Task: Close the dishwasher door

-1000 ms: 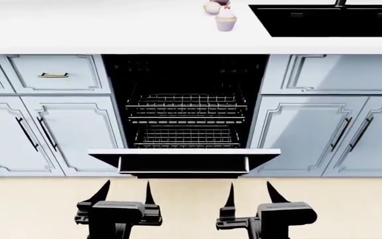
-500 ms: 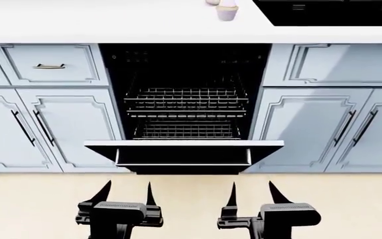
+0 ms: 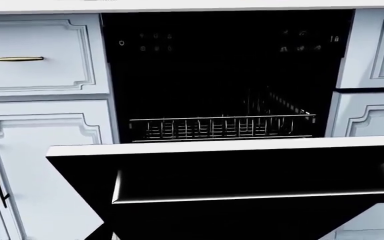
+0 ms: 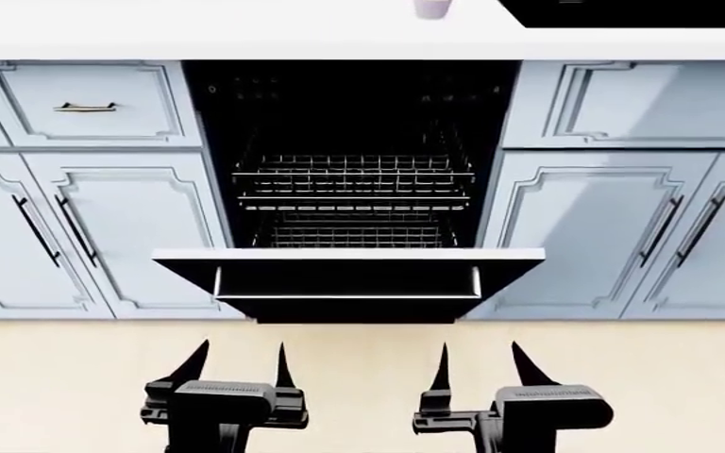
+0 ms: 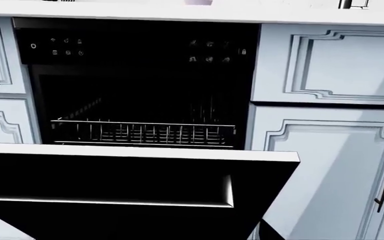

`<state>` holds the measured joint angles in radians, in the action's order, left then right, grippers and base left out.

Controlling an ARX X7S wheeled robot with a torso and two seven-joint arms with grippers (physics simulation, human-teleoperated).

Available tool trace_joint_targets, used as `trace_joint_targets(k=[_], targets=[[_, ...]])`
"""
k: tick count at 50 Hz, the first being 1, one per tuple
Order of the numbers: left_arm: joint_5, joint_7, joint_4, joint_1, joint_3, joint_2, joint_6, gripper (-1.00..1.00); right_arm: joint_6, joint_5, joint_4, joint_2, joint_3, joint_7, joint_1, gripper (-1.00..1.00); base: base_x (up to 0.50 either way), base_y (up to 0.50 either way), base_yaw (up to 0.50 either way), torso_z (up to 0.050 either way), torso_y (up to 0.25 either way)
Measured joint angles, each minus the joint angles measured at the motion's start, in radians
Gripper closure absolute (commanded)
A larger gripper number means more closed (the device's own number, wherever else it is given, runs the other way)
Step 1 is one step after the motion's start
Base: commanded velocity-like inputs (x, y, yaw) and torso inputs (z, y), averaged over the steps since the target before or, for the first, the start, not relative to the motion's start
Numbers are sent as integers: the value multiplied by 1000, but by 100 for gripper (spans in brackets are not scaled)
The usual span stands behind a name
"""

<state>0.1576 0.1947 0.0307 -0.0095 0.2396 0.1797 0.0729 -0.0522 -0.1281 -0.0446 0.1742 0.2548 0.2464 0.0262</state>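
Note:
The dishwasher (image 4: 350,104) stands open under the counter, two wire racks (image 4: 352,179) showing in its black cavity. The dishwasher door (image 4: 347,276), glossy black with a pale top edge and a silver-edged bar handle (image 4: 347,296), hangs lowered toward me. My left gripper (image 4: 239,363) and right gripper (image 4: 479,363) are both open, fingers pointing at the door from well back from it, touching nothing. The lower part of both wrist views is filled by the door (image 3: 245,170) (image 5: 112,175), with the lower rack (image 3: 219,127) behind it. Only a dark fingertip (image 5: 267,231) shows in the right wrist view.
Light-blue cabinet doors (image 4: 124,226) (image 4: 589,226) flank the dishwasher. A drawer with a brass handle (image 4: 86,107) sits at upper left. The white countertop (image 4: 211,28) carries a cupcake (image 4: 432,8) and a black sink (image 4: 640,11). Beige floor (image 4: 362,377) lies beneath the grippers.
The counter and cabinets have slid up in the head view and the door has grown slightly larger. Both grippers hold the same open pose, and the door's angle looks unchanged.

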Motion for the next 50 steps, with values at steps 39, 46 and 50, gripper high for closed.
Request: trace_joint_targets(k=[39, 46, 50], targets=[[15, 16, -11, 7, 24, 18, -2, -100, -5, 14, -6, 15, 30, 38, 2, -100, 0, 0, 0, -50, 37], [15, 19, -10, 7, 29, 20, 0, -100, -6, 14, -6, 18, 34, 43, 2, -100, 0, 0, 0, -50, 37], [15, 21, -8, 6, 31, 21, 2, -100, -8, 15, -6, 19, 36, 47, 2, -100, 0, 0, 0, -50, 37]])
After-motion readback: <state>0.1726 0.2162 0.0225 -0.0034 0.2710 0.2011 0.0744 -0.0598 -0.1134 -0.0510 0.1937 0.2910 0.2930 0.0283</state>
